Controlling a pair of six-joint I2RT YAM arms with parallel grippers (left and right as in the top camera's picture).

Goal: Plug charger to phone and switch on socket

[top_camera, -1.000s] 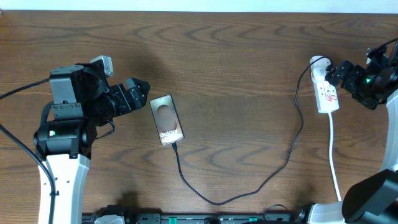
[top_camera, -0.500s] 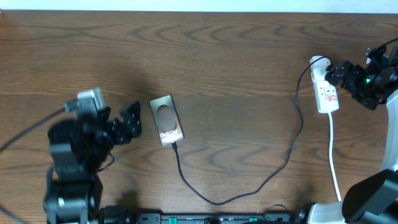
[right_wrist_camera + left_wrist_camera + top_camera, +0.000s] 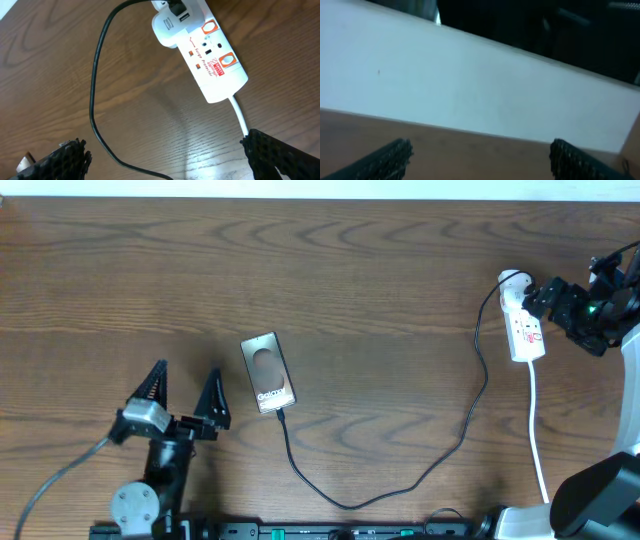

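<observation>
The phone (image 3: 268,373) bears white "Galaxy" lettering, and the socket (image 3: 202,50) reads "Surge Protector" beside a red label (image 3: 218,71) too small to read.

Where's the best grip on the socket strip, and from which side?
Probably pinch the socket across its narrow width, at the end near its white cord, from above: it lies flat, long sides free, and the charger plug fills the other end.
</observation>
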